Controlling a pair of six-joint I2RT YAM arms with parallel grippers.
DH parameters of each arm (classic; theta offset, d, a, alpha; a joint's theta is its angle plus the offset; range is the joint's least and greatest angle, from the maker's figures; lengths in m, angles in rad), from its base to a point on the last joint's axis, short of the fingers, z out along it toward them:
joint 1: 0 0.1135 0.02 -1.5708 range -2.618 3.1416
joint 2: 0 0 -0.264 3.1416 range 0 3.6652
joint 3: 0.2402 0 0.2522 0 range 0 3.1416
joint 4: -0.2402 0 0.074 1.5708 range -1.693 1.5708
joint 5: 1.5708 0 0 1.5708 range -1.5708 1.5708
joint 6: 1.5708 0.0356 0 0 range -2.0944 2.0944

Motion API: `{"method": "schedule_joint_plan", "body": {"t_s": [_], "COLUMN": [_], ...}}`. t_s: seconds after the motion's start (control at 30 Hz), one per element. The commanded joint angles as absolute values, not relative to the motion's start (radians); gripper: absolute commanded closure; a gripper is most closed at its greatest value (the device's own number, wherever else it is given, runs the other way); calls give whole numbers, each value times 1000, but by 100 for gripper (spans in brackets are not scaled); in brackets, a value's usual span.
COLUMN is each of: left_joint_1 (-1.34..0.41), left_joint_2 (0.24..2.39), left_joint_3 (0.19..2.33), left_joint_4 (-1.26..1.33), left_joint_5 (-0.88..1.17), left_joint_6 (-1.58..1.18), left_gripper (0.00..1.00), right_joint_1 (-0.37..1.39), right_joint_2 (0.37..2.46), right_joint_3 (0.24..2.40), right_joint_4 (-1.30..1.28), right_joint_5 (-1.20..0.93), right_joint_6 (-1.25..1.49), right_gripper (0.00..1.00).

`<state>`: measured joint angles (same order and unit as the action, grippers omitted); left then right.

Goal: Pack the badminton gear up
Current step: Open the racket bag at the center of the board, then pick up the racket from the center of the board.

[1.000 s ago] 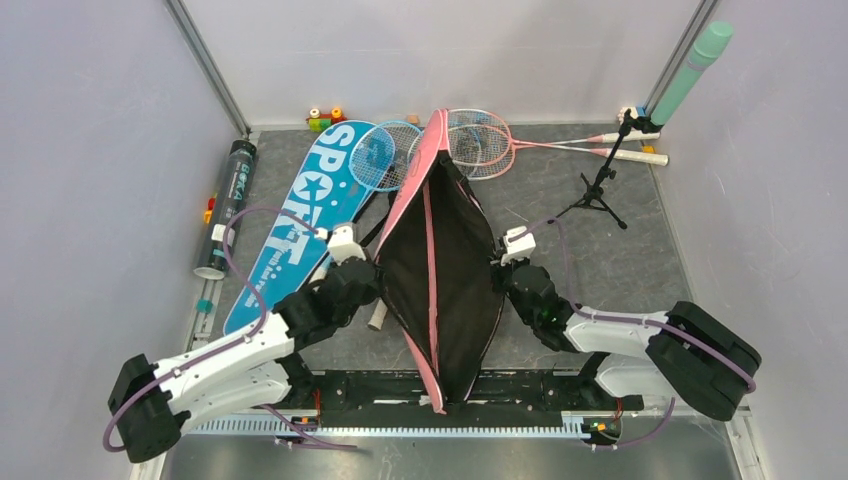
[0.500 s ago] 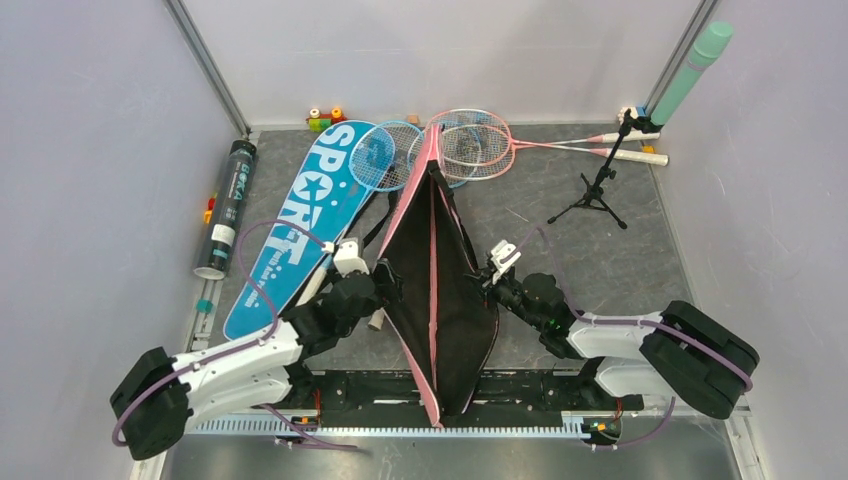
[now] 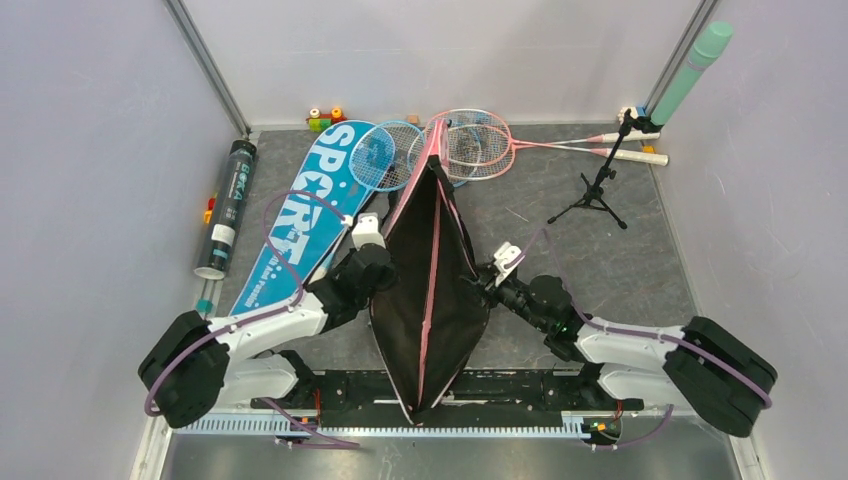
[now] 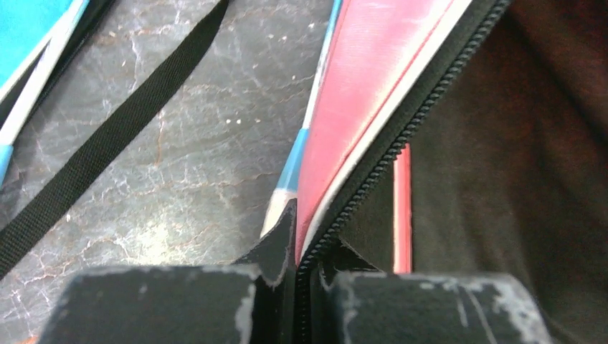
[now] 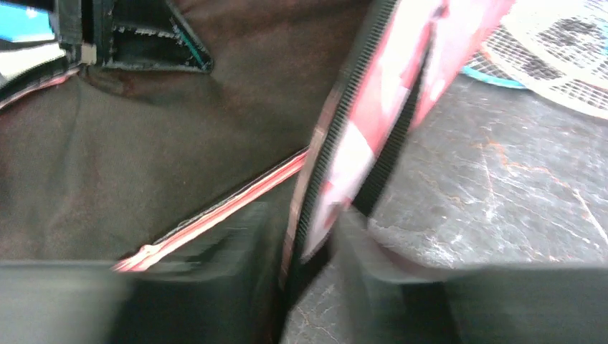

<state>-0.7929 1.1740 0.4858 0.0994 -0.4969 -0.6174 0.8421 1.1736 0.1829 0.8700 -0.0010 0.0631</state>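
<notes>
Left-handed hold on pink bag [image 3: 425,300], centre of frame, mouth spread, black lining showing. Zipper rim pinched tight by left gripper [image 4: 297,283]; opposite rim straddled by right gripper [image 5: 310,294], its jaws opening. Need even tension both sides, mouth wide, no twist on zipper. Just past bag tip at top centre: rackets [image 3: 465,145]. Crowding left: blue bag [image 3: 300,215]. Upper right: tripod [image 3: 598,190]. Free floor mostly right of centre.
</notes>
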Motion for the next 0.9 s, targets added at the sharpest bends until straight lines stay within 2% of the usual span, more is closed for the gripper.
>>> {"method": "schedule_joint_plan", "body": {"t_s": [0.0,0.03,0.07,0.1,0.2,0.3,0.4,0.47,0.67,0.77,0.87], "left_joint_1": [-788,-788,-788,-788,-788,-788,-787,-788,-788,-787,-787], "left_joint_2": [1132,1117,1103,1086,1039,1009,998,993,983,989,1001], "left_joint_3": [585,611,631,651,703,741,787,802,782,763,759], "left_joint_4": [70,35,-8,-50,-151,-234,-335,-367,-378,-371,-368], "left_joint_5": [-569,-589,-606,-630,-700,-746,-814,-830,-798,-793,-781], "left_joint_6": [-512,-503,-498,-492,-485,-471,-480,-482,-480,-477,-469], "left_gripper": [98,98,98,98,98,98,98,98,98,98,98], "right_joint_1": [847,847,846,846,841,799,651,569,409,351,318], "right_joint_2": [1049,1017,991,968,947,994,1094,1206,1556,1749,1921], "right_joint_3": [212,222,233,241,298,452,630,746,1091,1270,1378], "right_joint_4": [832,815,804,807,776,599,430,333,148,102,180], "right_joint_5": [149,187,215,230,272,354,233,112,65,147,255], "right_joint_6": [-40,-62,-93,-135,-318,-391,-339,-382,-569,-648,-775], "right_gripper": [36,18,5,2,2,2,2,2,2,2,3]}}
